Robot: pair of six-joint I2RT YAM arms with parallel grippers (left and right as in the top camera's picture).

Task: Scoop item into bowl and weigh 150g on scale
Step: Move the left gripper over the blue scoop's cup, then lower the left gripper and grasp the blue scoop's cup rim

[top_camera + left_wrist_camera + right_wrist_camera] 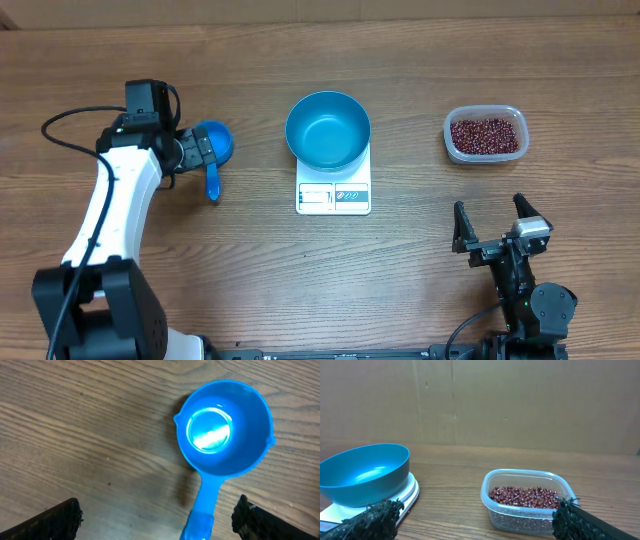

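Beans: you have a loose heap of small dark red-brown beans (485, 135) lying inside a clear rectangular plastic tub (449, 142) with rounded corners, far right of the wooden table (420, 270). From the right wrist view the beans (525, 496) fill only the lower part of the tub (492, 510).

Bowl and scale: the round deep teal-blue bowl (328, 135) sits on the flat white square kitchen scale (333, 197) at table centre. It covers the far part of the platform. Its inside shows bare teal.

Writing: the scale's near edge carries a display window and a teal label strip. The print there is too small to read. You can read no brand on bowl, tub or scoop.

Scoop: the small bright blue plastic scoop (213, 150) lies left of the scale, cup up, handle pointing toward the near edge.

Left gripper (203, 152): jaws spread wide, one finger on each side of the scoop handle in the left wrist view, touching neither it nor the cup (225, 425). It grips nothing.

Right gripper (490, 210): jaws spread wide, empty, near the front right, facing the tub.

Room: you have bare wood between scoop and scale, between scale and tub, and across the near half. A brown cardboard wall (520, 400) closes the far edge.
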